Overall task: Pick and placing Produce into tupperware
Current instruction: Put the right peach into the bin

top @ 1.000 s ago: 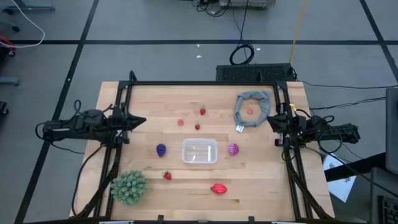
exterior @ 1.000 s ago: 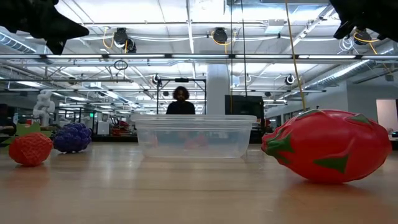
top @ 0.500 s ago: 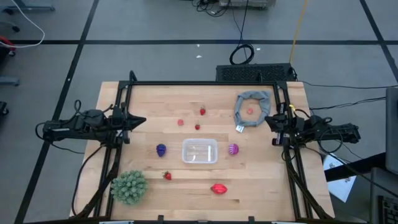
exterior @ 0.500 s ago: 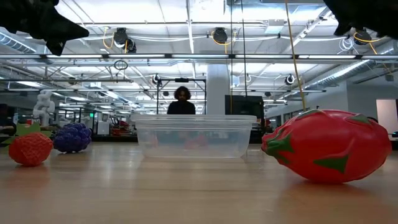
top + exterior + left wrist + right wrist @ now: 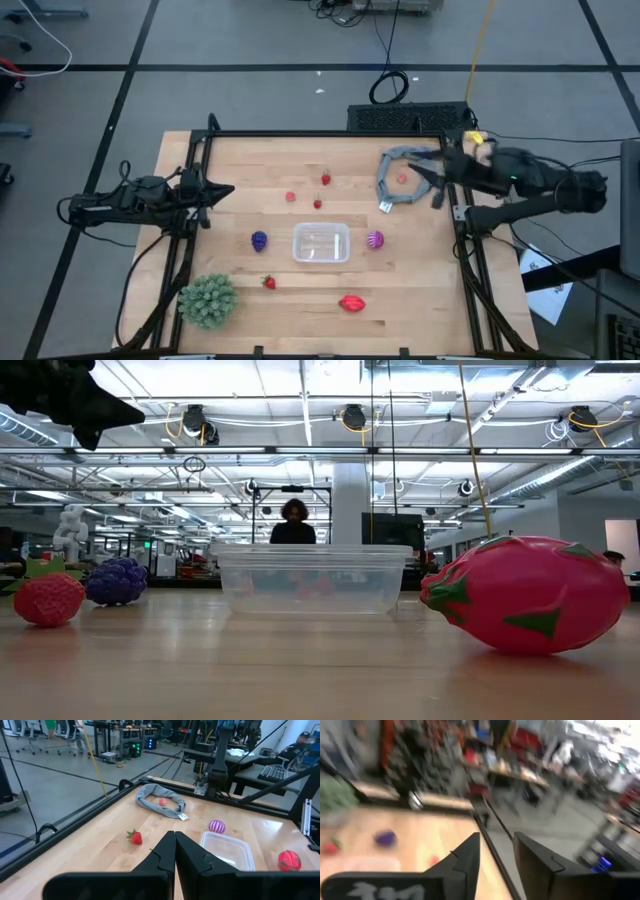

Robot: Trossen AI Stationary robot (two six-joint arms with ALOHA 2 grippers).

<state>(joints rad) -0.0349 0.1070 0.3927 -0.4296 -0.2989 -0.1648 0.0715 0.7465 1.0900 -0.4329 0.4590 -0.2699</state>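
- Tub (image 5: 321,243): clear, rectangular, rounded corners, standing upright near the middle of the bench (image 5: 420,290). In the high view nothing lies inside it; in the low view (image 5: 312,577) its walls are see-through and only faint reddish shapes show through them.
- Purple fruit (image 5: 259,241): on the bench just left of the tub, apart from it.
- Magenta fruit (image 5: 375,240): on the bench just right of the tub, close to its wall; whether it touches cannot be told.
- Red oval (image 5: 351,303): on the bench near the front edge, in front of the tub's right half.
- Small red berries: three behind the tub (image 5: 326,179), (image 5: 291,197), (image 5: 317,204); one at front left (image 5: 268,283).
- Cloth ring (image 5: 403,175): grey, at the back right of the bench. One pale red piece (image 5: 402,179) lies inside the ring.
- Green ball (image 5: 208,300): spiky, at the front left corner.
- Left end effector (image 5: 222,192): at the left edge of the bench, above the surface, clenched with fingers (image 5: 160,857) pressed together, grasping nothing.
- Right end effector (image 5: 425,176): over the right side of the cloth ring, released; its fingers (image 5: 465,857) stand apart with nothing between them.
- A person (image 5: 292,522) stands in the room beyond the bench.
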